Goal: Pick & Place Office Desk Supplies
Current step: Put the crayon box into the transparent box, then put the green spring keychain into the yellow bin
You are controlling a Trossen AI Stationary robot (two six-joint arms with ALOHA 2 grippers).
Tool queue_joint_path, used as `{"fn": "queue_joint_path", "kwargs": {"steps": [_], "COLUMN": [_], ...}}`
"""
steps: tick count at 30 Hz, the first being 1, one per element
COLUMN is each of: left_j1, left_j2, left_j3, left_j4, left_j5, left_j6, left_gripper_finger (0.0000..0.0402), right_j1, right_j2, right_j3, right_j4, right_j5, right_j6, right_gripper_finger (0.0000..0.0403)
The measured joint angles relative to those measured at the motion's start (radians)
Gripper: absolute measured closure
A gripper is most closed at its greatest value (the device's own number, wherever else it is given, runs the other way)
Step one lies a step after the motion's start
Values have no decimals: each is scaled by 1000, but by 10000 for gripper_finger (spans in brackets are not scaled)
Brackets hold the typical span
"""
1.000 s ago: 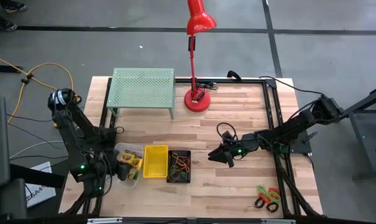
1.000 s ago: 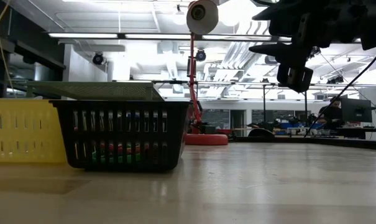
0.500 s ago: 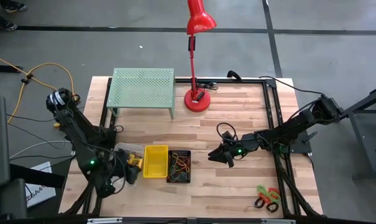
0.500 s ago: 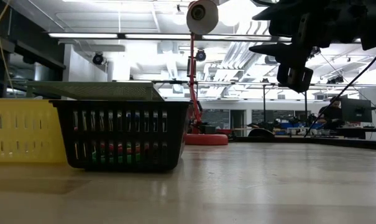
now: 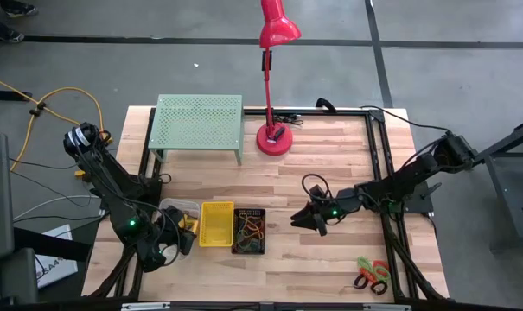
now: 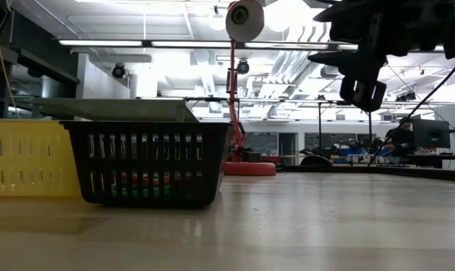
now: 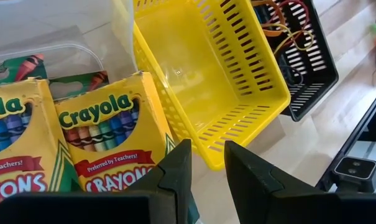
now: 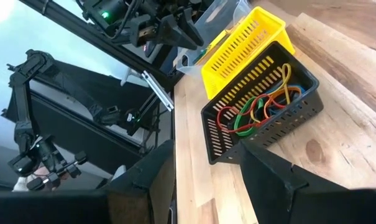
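At the lower left of the high view, our left gripper (image 5: 176, 248) hangs with fingers (image 7: 175, 174) slightly parted and empty, just over the crayon boxes (image 7: 107, 143) in the clear bin (image 5: 180, 210). Beside it sit the yellow bin (image 5: 215, 224) and the black-mesh bin (image 5: 249, 231) holding coloured loops (image 8: 259, 106). Our right gripper (image 5: 311, 221), centre frame, is part open and empty. The scissors (image 5: 372, 275) lie lower right, well apart; reaching for them, we'd move away from the black-mesh bin.

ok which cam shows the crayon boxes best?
Left wrist view: two crayon boxes fill the lower left of the frame with readable print, in the clear bin. High view gives only a yellow speck there. Low view doesn't show them; right wrist view shows just a yellow sliver.
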Motion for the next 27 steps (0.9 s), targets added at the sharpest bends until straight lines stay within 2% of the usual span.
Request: {"fn": "queue_joint_path", "kwargs": {"steps": [6,11,15,27], "left_j1": [8,23,21,14], "left_j2": [24,75,66,-24], "left_j3": [-1,-1,-1,-1], "left_j4": [32,50,44,44], "left_j5": [7,72,80,-27], "left_j6": [8,9,21,125], "left_gripper_finger": [311,311,311,311], "right_j1": [7,6,6,6], "right_j2": [0,0,0,0], "right_j3": [0,0,0,0], "right_j4": [0,-1,-1,-1], "right_j5": [4,5,5,5], "right_j6": [0,0,0,0], "right_gripper_finger": [237,237,237,237]}}
